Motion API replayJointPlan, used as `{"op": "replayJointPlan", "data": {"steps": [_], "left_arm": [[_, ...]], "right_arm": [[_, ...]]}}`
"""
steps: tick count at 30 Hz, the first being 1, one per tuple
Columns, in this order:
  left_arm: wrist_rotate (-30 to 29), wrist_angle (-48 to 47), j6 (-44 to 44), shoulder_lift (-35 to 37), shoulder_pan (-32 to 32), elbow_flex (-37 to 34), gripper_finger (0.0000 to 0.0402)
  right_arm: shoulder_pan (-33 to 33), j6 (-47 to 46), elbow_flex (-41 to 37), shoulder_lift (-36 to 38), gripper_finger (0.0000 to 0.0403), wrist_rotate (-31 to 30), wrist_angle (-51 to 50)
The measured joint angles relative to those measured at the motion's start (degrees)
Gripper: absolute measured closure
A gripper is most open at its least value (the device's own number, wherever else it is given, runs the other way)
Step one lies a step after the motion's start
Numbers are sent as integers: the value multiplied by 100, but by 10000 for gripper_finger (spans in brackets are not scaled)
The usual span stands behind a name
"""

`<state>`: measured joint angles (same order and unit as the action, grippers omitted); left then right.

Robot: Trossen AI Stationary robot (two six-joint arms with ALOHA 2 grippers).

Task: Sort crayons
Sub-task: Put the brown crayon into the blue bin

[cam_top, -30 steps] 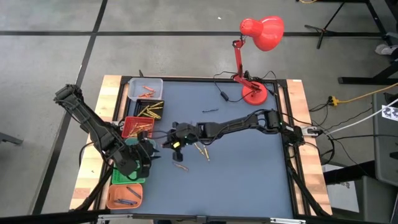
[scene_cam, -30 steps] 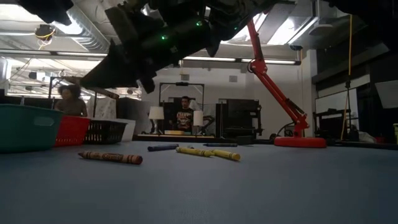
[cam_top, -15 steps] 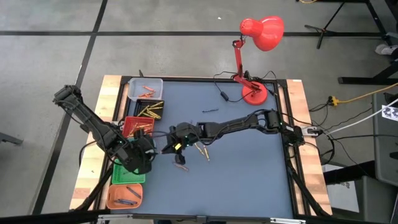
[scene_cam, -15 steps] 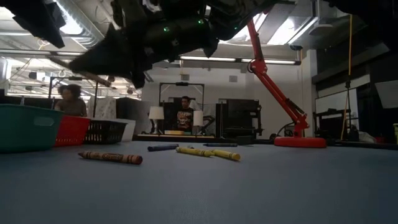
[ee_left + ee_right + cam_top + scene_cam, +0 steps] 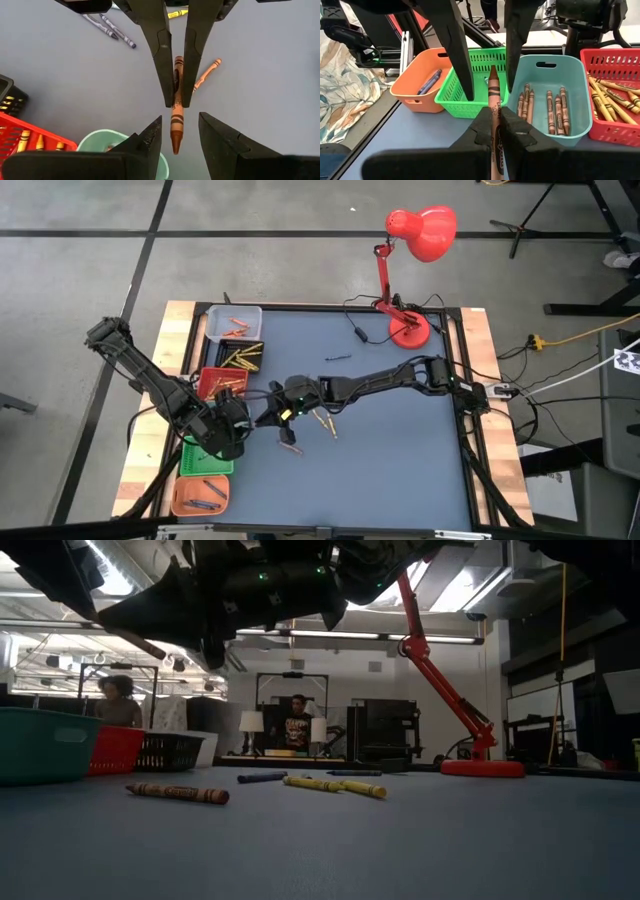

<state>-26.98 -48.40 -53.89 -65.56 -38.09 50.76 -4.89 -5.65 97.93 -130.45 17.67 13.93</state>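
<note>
While the right gripper (image 5: pixel 268 416) pinches a brown wax crayon (image 5: pixel 494 111) at mid-left of the high view, the left gripper (image 5: pixel 238 420) stands open around it.

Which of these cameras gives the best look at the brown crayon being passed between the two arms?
The left wrist view: the brown crayon shows nearly whole in the right gripper. The right wrist view shows it partly hidden, the low view sees a dim stick, the high view hides it.

Loose crayons (image 5: pixel 322 420) lie mid-table, right of the bins (image 5: pixel 234 323) lining its left edge.
</note>
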Motion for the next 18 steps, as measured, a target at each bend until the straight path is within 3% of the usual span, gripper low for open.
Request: {"op": "replayJointPlan", "data": {"steps": [7,18], "left_arm": [[11,-103,1,-1,0,0,303],[9,-214,42,0,0,0,386]], "right_arm": [[0,0,0,0,386,0,0],[2,2,0,0,386,-1,-2]]}}
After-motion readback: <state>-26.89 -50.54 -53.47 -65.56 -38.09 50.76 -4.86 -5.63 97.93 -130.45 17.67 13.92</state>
